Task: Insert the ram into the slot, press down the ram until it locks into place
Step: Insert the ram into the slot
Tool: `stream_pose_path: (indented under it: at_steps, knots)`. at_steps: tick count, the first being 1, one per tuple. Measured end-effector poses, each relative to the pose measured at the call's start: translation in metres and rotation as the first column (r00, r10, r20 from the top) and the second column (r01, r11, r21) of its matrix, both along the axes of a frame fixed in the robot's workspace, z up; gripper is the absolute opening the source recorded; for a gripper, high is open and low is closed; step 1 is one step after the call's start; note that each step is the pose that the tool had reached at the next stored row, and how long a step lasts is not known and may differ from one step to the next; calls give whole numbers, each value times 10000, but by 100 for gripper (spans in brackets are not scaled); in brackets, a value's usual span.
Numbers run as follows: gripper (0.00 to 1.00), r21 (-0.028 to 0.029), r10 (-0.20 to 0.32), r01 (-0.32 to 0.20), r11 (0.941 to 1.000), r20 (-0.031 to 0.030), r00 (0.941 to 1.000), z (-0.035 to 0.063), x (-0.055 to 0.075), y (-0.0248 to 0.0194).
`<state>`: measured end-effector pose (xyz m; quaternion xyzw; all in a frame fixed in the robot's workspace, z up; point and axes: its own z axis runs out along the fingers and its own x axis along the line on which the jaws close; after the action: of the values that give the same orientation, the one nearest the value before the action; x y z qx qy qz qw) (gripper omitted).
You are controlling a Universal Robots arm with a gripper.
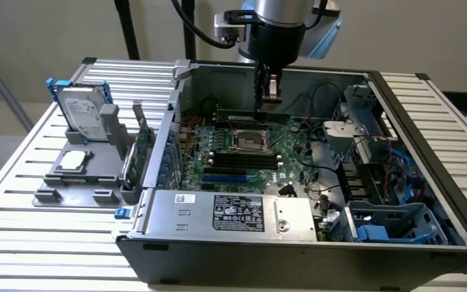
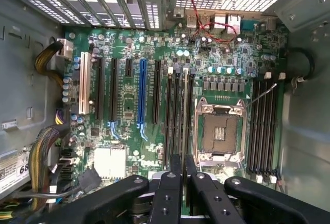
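My hand point(image 1: 269, 102), pressed onto the ram point(image 1: 240, 114) from above, holds it on edge just beyond the CPU socket point(image 1: 248, 141), long axis running from the exterior view's left to right.

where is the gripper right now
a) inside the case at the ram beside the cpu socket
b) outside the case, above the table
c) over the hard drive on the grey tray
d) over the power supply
A: the gripper reaches down into the open case, its fingers closed on the ram, which lies along the slots beside the cpu socket.
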<state>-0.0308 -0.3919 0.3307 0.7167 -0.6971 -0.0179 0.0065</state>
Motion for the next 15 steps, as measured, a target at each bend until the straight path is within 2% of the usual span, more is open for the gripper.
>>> stream_pose_path:
  at_steps: [15]
  knots:
    - [13,0,9,-9,10000,0,10000,-274,-66,0]
